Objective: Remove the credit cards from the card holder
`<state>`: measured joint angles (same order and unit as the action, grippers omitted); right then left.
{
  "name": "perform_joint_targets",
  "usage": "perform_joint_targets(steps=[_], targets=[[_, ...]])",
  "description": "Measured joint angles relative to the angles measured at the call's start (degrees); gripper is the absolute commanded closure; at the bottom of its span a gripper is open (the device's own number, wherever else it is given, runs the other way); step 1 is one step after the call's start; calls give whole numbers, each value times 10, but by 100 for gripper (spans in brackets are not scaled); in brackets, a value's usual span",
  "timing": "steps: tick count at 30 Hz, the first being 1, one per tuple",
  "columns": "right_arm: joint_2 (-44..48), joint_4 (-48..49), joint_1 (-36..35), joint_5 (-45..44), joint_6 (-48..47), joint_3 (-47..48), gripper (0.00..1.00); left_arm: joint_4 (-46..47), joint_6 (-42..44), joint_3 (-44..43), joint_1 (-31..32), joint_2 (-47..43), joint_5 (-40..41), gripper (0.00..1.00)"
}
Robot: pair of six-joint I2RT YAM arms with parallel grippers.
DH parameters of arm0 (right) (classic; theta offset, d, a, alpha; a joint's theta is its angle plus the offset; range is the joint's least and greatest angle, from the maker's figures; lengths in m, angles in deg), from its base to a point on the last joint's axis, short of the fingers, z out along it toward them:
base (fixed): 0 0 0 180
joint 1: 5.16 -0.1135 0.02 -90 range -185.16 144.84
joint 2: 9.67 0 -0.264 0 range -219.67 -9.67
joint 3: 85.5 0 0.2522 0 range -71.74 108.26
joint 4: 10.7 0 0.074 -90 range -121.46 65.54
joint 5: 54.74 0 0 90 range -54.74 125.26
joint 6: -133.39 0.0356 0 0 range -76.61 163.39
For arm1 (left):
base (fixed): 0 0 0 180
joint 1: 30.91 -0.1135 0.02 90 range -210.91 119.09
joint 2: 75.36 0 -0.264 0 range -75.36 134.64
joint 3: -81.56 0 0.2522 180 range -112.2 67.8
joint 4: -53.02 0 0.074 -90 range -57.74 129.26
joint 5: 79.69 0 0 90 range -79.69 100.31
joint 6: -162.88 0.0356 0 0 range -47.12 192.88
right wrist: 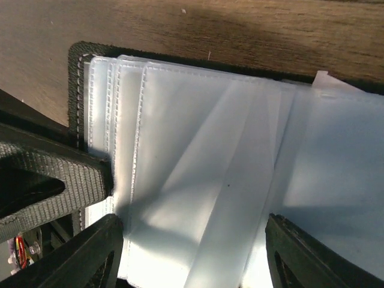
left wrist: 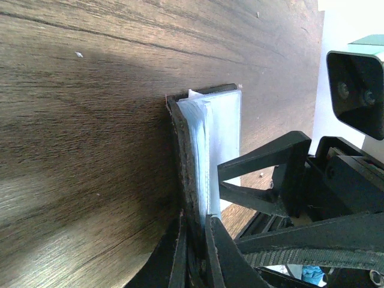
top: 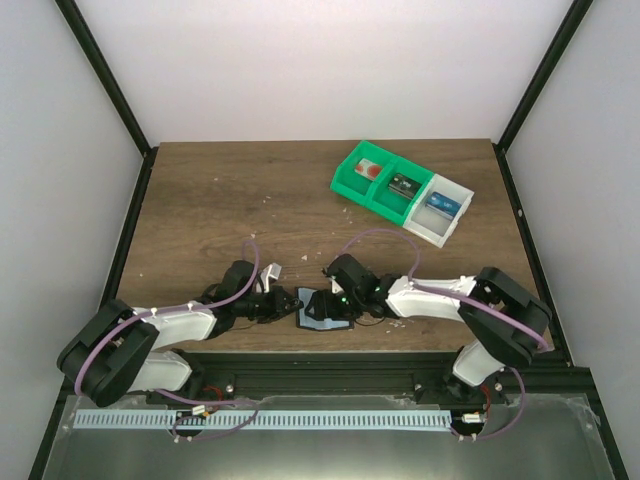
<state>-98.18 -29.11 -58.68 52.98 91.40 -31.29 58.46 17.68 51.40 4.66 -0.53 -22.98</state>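
We have the holder (top: 322,312) low in the middle of the top view, at the near edge of the counter (top: 200,200), lying open between the two arms. The left pincer (left wrist: 195,259) is clamped narrow on the holder's black edge, and its own camera shows that edge running up from the bottom of the frame. The right pincer (right wrist: 192,255) stands wide. Its fingers sit in the lower left and lower right corners of its view, with the clear sleeves (right wrist: 204,162) fanned between them and nothing gripped.

At upper right in the top view the bins (top: 345,168) hold what look like three cards (top: 436,203), so we judge most of the job done. The sleeves look pale and empty, but we cannot tell whether a card hides deeper in the fan. A small white corner shows at the upper right of the right wrist view.

To do this step well, we would keep the left grip firm so the holder cannot slide. We would bring the right fingers down onto a single card edge rather than a sleeve, since the plastic is slippery and layered. The pull should run along the sleeve's opening, not upward. A pinch on the film itself would lift the whole holder.
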Motion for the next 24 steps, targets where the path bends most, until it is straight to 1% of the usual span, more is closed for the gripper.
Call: perform_joint_targets(steps=[5, 15, 19, 24], targets=[[-10, 1, 0, 2, -6, 4, 34, -2, -1, 0, 0, 0, 1, 100], [-17, 10, 1, 11, -9, 5, 31, -3, -7, 0, 0, 0, 2, 100], [-18, 12, 1, 12, -10, 5, 35, -2, -10, 0, 0, 0, 2, 100], [-21, 10, 1, 11, -13, 8, 37, 3, -16, 4, 0, 0, 3, 100]])
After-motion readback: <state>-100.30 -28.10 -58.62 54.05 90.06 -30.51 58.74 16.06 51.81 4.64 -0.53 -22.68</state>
